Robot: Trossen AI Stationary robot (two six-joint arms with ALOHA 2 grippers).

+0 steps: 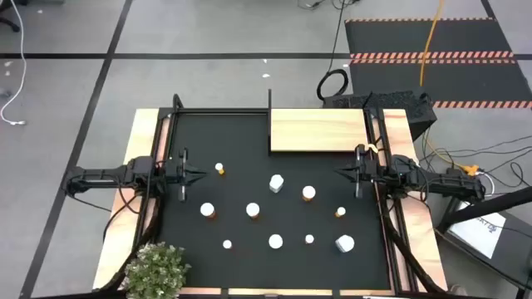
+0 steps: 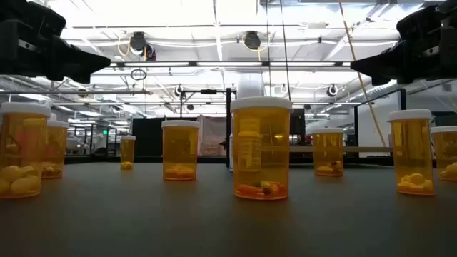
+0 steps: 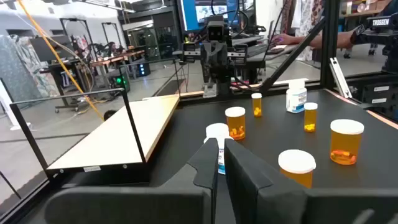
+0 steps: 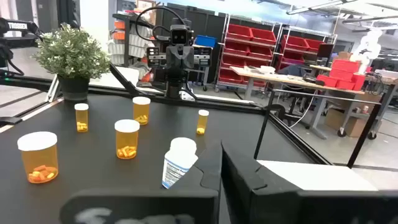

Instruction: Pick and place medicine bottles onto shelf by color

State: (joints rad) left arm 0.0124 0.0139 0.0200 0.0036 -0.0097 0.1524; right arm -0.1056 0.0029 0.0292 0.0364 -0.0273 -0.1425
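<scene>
Several medicine bottles stand upright on their bases on the black mat (image 1: 241,141). Most are orange with white caps, such as one (image 1: 308,193) mid-mat and one (image 2: 260,148) close in the low view. An all-white one (image 1: 277,183) stands near the centre and another (image 1: 345,243) at the near right. The light-wood shelf (image 1: 320,131) lies at the far right of the mat. My left gripper (image 1: 202,175) hovers shut at the mat's left side, pointing right. My right gripper (image 1: 339,173) hovers shut at the right side, pointing left. Neither touches a bottle.
A potted plant (image 1: 156,270) stands at the near left corner. Black frame rails (image 1: 220,112) run along the mat's far and side edges. A thin black upright (image 1: 269,120) borders the shelf's left end. Open mat lies between the grippers and the bottles.
</scene>
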